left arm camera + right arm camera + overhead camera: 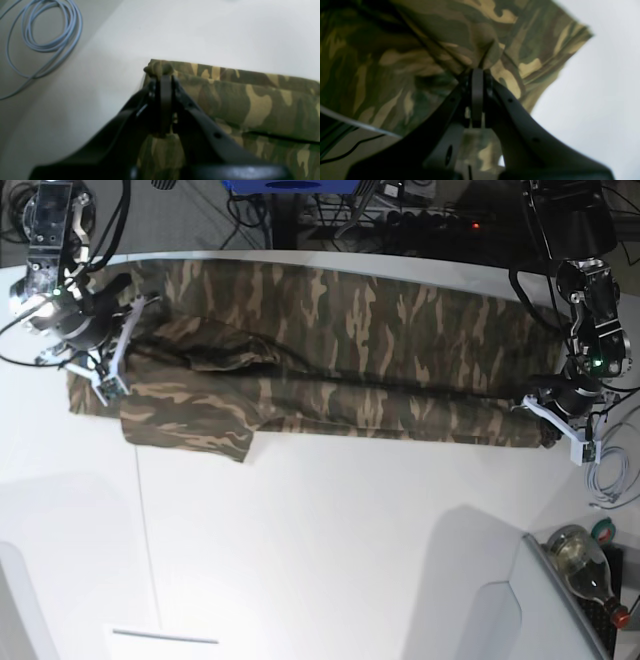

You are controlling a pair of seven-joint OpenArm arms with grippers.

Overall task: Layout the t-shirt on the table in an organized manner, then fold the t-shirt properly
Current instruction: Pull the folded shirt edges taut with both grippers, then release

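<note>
On the table (330, 530), the t-shirt (340, 370) lies stretched lengthwise.
Left gripper (160, 71) pinches its corner; right gripper (481, 66) seemingly pinches cloth too.

no legible txt, no labels (pics blurry)

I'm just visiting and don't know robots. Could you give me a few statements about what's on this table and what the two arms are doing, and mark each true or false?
1. The left tool is shut on a bunched corner of the t-shirt. True.
2. The right tool hangs open above bare table. False: it is shut on the camouflage cloth.
3. The t-shirt is stretched in a long band across the table, an arm at each end. True.
4. The t-shirt is plain white. False: it is camouflage in green, brown and tan.
5. A coiled grey cable lies on top of the t-shirt. False: it lies off the table, apart from the cloth.
</note>
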